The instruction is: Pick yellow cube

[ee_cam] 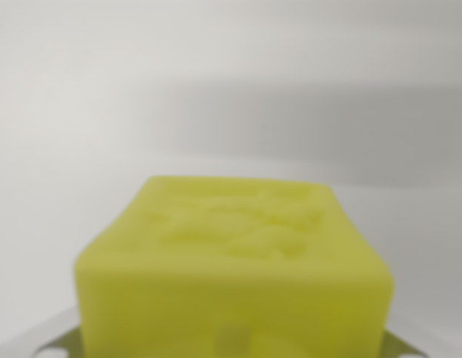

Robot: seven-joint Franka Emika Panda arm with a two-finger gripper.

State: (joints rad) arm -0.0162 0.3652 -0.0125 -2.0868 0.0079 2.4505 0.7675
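filling the lower middle of the wrist view, the yellow cube (234,276) sits very close to the lens, so close that its edges are soft and out of focus. its top face tilts away from the camera and carries a raised, lumpy relief (the shape of the pattern is too blurred to read). the front face is a plain, brighter yellow-green and runs down past the bottom edge of the picture, with a faint paler patch low on it near the centre.

at the two bottom corners, pale grey metal parts of the gripper (232,349) peek out from behind the cube: one piece at the wrist view's left corner, with a small slot in it, and another at the wrist view's right corner. the cube lies between these two pieces and hides nearly all of them. the fingertips themselves do not show, so whether the jaws are spread or pressed against the cube cannot be told from this view.

behind and around the cube there is only a smooth white surface (231,89), matte and evenly lit. a broad, soft grey shadow band crosses it above the cube, darker toward the wrist view's right and fading out toward the left.
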